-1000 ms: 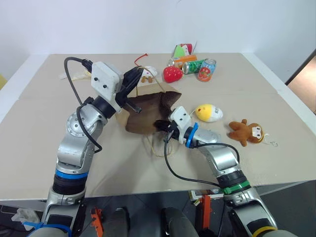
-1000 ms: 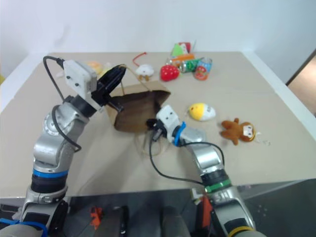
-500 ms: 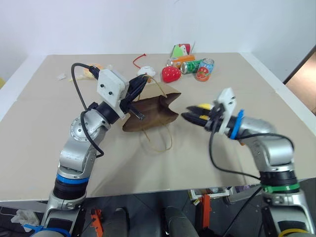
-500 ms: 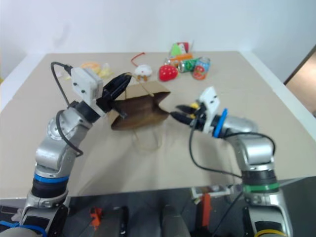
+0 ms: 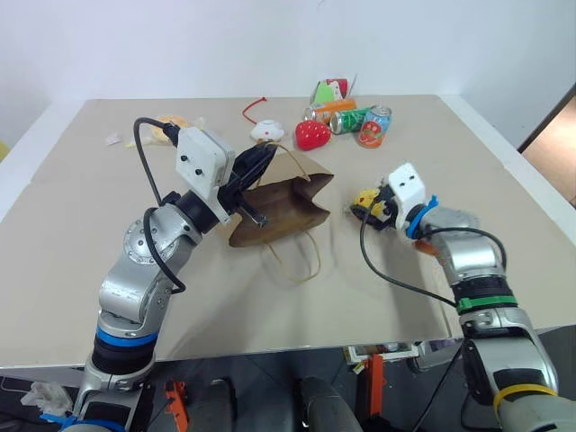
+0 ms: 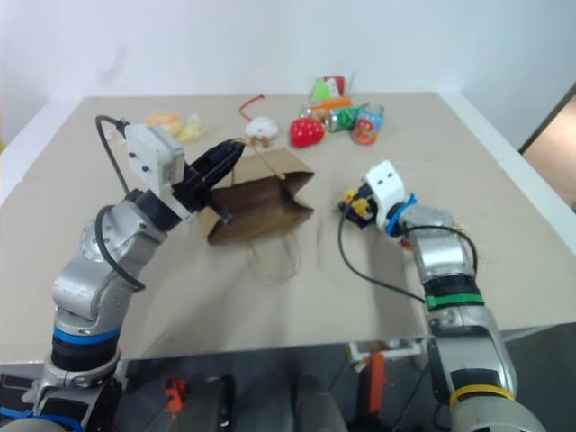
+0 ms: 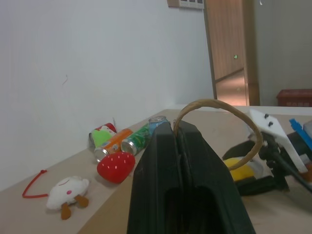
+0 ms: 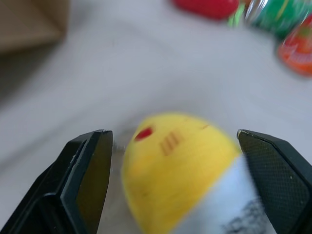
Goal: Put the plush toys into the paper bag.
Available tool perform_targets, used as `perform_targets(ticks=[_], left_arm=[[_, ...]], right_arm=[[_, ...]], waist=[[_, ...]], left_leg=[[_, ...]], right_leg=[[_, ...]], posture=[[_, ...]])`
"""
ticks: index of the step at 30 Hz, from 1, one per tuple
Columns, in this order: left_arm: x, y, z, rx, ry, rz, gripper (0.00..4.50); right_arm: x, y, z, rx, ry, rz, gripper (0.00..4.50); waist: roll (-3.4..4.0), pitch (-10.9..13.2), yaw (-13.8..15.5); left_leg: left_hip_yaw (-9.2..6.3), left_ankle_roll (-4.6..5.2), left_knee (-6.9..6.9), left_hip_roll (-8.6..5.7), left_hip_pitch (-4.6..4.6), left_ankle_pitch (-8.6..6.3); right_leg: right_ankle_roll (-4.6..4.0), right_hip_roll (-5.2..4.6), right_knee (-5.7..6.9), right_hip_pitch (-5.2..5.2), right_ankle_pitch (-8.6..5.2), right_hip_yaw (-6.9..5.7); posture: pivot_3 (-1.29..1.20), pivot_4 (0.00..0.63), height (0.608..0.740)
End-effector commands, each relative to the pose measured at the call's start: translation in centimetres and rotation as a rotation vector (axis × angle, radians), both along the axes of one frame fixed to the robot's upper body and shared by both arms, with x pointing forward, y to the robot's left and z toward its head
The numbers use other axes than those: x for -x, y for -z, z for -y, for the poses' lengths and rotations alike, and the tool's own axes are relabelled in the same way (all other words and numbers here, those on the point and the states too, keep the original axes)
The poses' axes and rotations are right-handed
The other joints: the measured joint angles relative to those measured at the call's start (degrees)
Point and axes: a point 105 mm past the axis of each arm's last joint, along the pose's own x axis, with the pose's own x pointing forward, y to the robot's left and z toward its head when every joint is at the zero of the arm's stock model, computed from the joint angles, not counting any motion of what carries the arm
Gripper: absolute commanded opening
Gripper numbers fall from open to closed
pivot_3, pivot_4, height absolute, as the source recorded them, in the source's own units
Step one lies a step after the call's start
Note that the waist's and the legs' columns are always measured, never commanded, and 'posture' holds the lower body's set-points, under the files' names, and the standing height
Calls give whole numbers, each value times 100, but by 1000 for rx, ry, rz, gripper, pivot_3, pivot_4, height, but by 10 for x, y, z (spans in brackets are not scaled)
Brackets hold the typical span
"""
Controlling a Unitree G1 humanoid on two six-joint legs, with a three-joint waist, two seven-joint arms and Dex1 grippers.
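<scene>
The yellow egg-shaped plush (image 8: 180,170) lies on the worktop (image 5: 450,144) to the right of the paper bag (image 5: 279,209), and it sits directly ahead of our right end effector (image 8: 180,180), framed between the two black fingers (image 8: 85,170). Those fingers stand wide apart, one on each side of the toy, and hold nothing yet; we cannot tell whether either finger touches the plush. The egg's long axis seems to run slantwise across the gap rather than along it (its white patch is at the near end in the wrist view), so we judge that closing would pinch it across its narrower girth.

In the head views the same toy (image 5: 366,199) shows just beyond the right end effector (image 5: 371,208), well apart from the bag's mouth, which lies to the toy's left. The right arm is clearly the nearer one for this pick.

Our left end effector (image 7: 187,146) is closed on one twisted loop handle (image 7: 219,109) of the paper bag, lifting that edge, while the other handle (image 5: 297,261) lies slack on the worktop.

Farther back, the red strawberry toy (image 5: 314,135), the white plush with orange feet (image 5: 267,131) and a cluster of cans (image 5: 360,121) sit near the far edge, the cans not part of our job.
</scene>
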Motion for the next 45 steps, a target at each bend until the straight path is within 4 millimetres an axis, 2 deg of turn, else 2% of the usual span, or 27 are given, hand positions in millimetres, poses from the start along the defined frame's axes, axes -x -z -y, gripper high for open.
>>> perform_targets(ticks=[1, 3, 5, 9, 10, 11, 13, 15, 17, 20, 22, 26, 29, 34, 39, 42, 43, 45], left_arm=[[10, -18, -1, 6, -3, 77, 0], [10, -18, -2, 7, -8, 76, 0], [9, -18, -3, 12, -16, 73, 0], [7, -20, -3, 23, -20, 70, 0], [7, -20, -3, 24, -19, 69, 0], [7, -20, -3, 26, -19, 68, 0], [6, -20, -3, 30, -23, 64, 0], [2, -20, -7, 40, -46, 58, 0], [-2, -21, -9, 51, -64, 54, 0], [-3, -25, -11, 67, -68, 53, 0], [-3, -25, -12, 82, -68, 45, 0], [-4, -27, -10, 89, -63, 43, 0], [-3, -28, -7, 95, -49, 43, 0], [-2, -30, -2, 118, -42, 38, 0], [-1, -32, 1, 129, -41, 40, 0], [-1, -31, 1, 128, -43, 37, 0], [-1, -30, 1, 127, -44, 35, 0], [-1, -28, 0, 126, -48, 29, 0]], right_arm=[[2, 3, 7, 38, 19, -1, 4180], [4, 6, 7, 51, 12, -1, 3660], [4, 7, 8, 60, 10, 2, 2587], [5, 4, 13, 72, 10, 18, 1324], [6, 2, 13, 76, 4, 25, 740], [7, -1, 13, 79, -12, 40, 413], [9, -14, 9, 68, -60, 90, 70], [16, -36, -1, 33, -151, 169, 70], [31, -63, -13, -43, -278, 216, 70], [80, -96, -42, -173, -568, 144, 70], [103, -104, -61, -212, -695, 96, 70], [120, -117, -102, -249, -808, 126, 70], [120, -114, -127, -249, -831, 160, 70], [92, -102, -160, -209, -769, 278, 70], [74, -86, -174, -127, -726, 340, 70], [67, -81, -174, -110, -703, 352, 70], [66, -84, -172, -137, -689, 357, 870], [70, -88, -170, -169, -702, 353, 1437]], waist=[[0, 0, 0], [0, 0, 0], [0, 0, -1], [0, 0, -1], [0, 0, -1], [0, 0, -1], [0, 0, 0], [0, 0, 0], [2, 1, -5], [17, 10, 4], [9, 5, 1], [-4, -2, -13], [-4, -2, -10], [-4, -2, -5], [-4, -2, 5], [-4, -2, 6], [-4, -2, 6], [-4, -2, 6]], left_leg=[[0, 0, 0, 0, 0, 0], [0, 0, 0, 0, 2, 0], [-1, 0, 0, 1, 9, 0], [-1, 1, 2, 1, 12, 1], [-1, 1, 2, 1, 12, 1], [-1, 1, 3, 1, 12, 1], [-1, 2, 3, 0, 12, 1], [-1, 1, 2, 0, 10, 1], [-1, 1, 0, 0, 8, 1], [-4, 1, -2, 0, 0, 1], [-7, 1, -5, 1, 1, 0], [-10, 3, -4, 11, 16, -7], [-18, 4, -2, 11, 17, -5], [-18, -2, 8, 10, 13, 1], [-18, -1, 8, 10, 6, 4], [-18, -5, 2, 7, 0, 2], [-18, -6, -2, 6, -1, 0], [-19, -8, -10, 6, -2, -1]], right_leg=[[0, 0, 0, 0, 0, 0], [0, 0, 0, 1, 0, -1], [0, 1, 0, 6, 0, -3], [1, 1, 0, 10, 1, -2], [1, 1, 0, 10, 1, -2], [1, 1, 0, 10, 1, -2], [1, 1, 0, 11, 1, -1], [1, 1, 0, 10, 1, -1], [1, 1, 0, 6, 0, 0], [5, 2, 1, 0, 2, 0], [13, 2, 0, 2, 3, -4], [-3, 15, 0, 10, -7, -6], [-3, 23, 0, 1, -6, -3], [-2, 23, -1, 2, -6, -1], [-2, 24, -1, 1, -3, -1], [-4, 23, -1, -2, 0, 3], [-4, 23, -1, -3, 0, 5], [5, 24, -1, -7, 6, 5]], posture=[[0, 150, 740], [0, 150, 740], [0, 150, 740], [0, 150, 740], [0, 150, 740], [0, 150, 740], [0, 150, 740], [0, 150, 740], [0, 150, 740], [0, 150, 740], [0, 150, 740], [0, 150, 740], [0, 150, 740], [0, 150, 740], [0, 150, 740], [0, 150, 740], [0, 150, 740], [0, 150, 740]])
